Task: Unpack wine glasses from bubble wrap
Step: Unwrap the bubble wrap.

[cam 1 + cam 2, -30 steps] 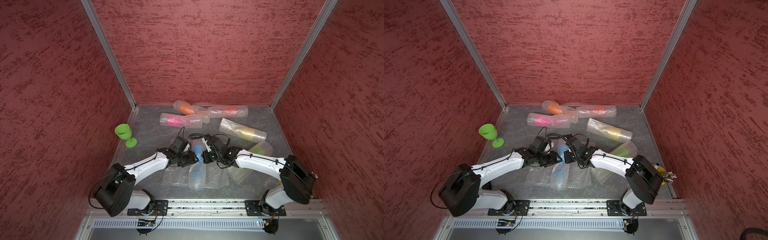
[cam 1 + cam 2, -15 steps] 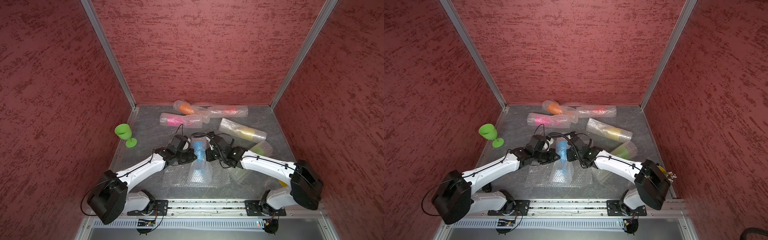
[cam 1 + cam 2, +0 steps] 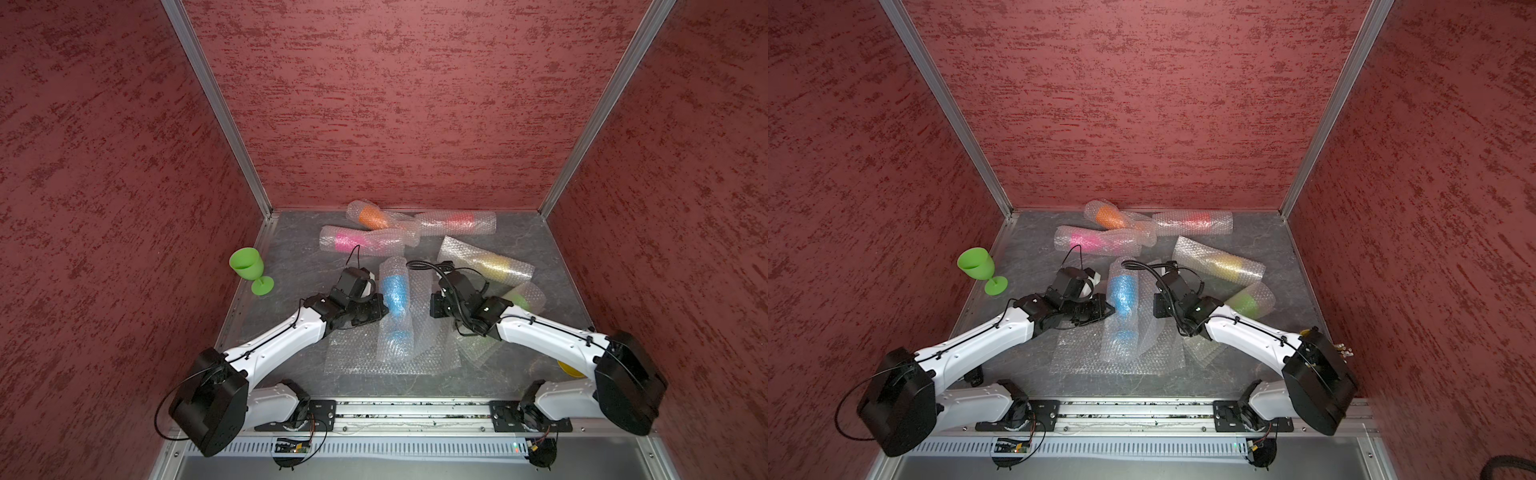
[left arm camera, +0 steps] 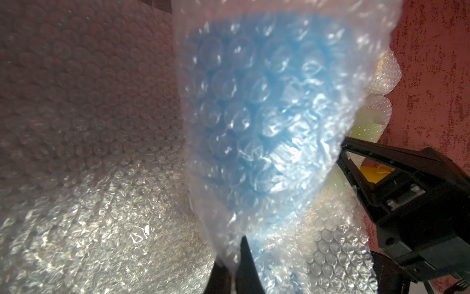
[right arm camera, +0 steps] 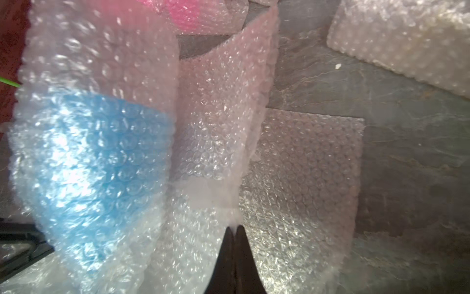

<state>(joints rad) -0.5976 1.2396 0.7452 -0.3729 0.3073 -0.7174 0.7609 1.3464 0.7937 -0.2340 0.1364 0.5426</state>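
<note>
A blue wine glass (image 3: 394, 293) lies inside a tube of bubble wrap (image 3: 397, 336) at the middle of the floor, seen in both top views. My left gripper (image 4: 235, 257) is shut on that bubble wrap's edge on the roll's left side (image 3: 1111, 309). My right gripper (image 5: 233, 227) is shut on a loose flap of the same bubble wrap (image 5: 221, 127), right of the roll (image 3: 432, 305). The blue glass (image 5: 101, 152) shows through the bubbles. An unwrapped green wine glass (image 3: 249, 268) stands upright by the left wall.
Wrapped rolls lie behind: orange (image 3: 372, 216), red (image 3: 459, 220), pink (image 3: 345, 241), yellow (image 3: 492, 264). A green one (image 3: 519, 299) lies behind my right arm. Flat bubble wrap sheets (image 3: 361, 357) lie under the blue roll. Red walls close in three sides.
My left gripper has shut on the wrap's edge. Both grippers and the blue roll have shifted away from the front rail, and the flap on the right has spread.
</note>
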